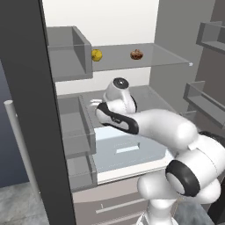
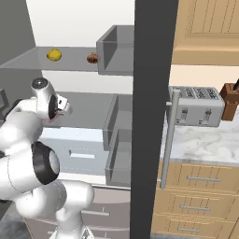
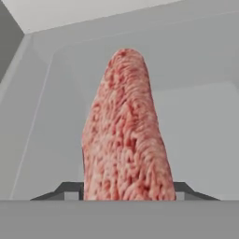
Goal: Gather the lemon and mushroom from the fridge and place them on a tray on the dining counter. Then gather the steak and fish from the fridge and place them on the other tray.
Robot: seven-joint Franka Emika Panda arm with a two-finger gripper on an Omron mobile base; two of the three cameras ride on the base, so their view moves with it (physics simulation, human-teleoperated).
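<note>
Steak (image 3: 125, 135): red, marbled slab seen close in the hand view, rising from 6 o'clock toward 12; it stands between the two dark fingers (image 3: 70, 190), which are closed against its sides, one at 7 o'clock, one at 5; grey fridge interior behind it.

Fridge (image 1: 26, 110) open; its dark door edge runs top to bottom at 9 o'clock in the left base view; white arm reaches in over the middle shelf (image 1: 145, 94).

Lemon (image 1: 96, 55) on the upper glass shelf (image 1: 149, 55), at 12 o'clock in the left base view; mushroom (image 1: 136, 54) just beside it toward 1 o'clock, apart from it; both well above the arm.

Right base view: lemon at 11 o'clock; toaster (image 2: 196, 106) on the marble counter (image 2: 205, 144) at 3 o'clock, beyond the door.
</note>
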